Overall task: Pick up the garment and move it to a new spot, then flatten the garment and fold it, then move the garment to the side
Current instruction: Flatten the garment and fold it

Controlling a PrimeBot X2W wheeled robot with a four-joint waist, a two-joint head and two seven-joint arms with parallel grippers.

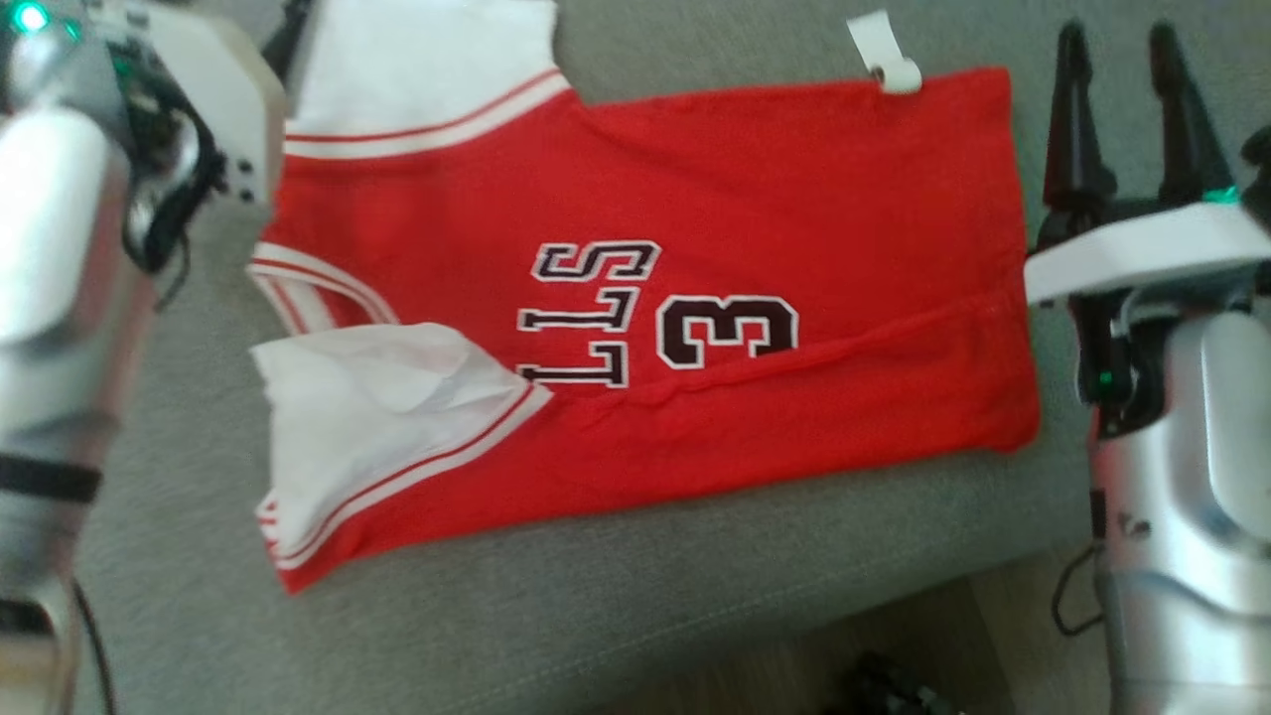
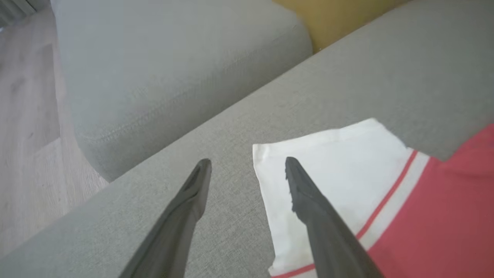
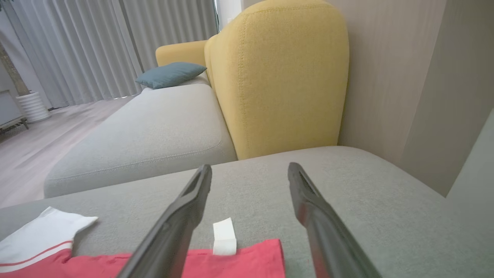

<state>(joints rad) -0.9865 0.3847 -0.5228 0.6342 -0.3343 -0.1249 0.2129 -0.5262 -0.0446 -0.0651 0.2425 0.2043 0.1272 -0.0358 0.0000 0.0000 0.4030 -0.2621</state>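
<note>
Right now the garment (image 1: 775,199), a red jersey with white sleeves and red-and-white trim, lies spread flat on the grey sofa seat (image 1: 596,616), neck end toward the robot's left and hem toward its right. One long side of it is folded up over the front, and the fold's edge (image 1: 794,348) covers part of the black lettering (image 1: 591,313) and the number 3 (image 1: 730,333). The nearer sleeve (image 1: 377,417) lies crumpled over the chest, while the farther sleeve (image 1: 417,70) lies flat at the top of the head view. A small white tag (image 1: 884,55) sticks out past the hem corner onto the grey fabric.

The left gripper (image 2: 247,168) is spread wide and holds nothing. In its wrist view one finger lies across the corner of the farther sleeve and the other over bare sofa; whether either tip touches the cloth I cannot tell. The right gripper (image 1: 1127,109) is also spread wide and empty, just beyond the hem and apart from the cloth. Its wrist view shows the tag between its fingers, lower down.

Behind the seat stand a yellow backrest (image 3: 278,77), a second grey seat (image 3: 154,127) with a blue cushion (image 3: 170,74), and pale curtains (image 3: 96,46). Wooden floor (image 2: 27,135) shows beside the sofa.
</note>
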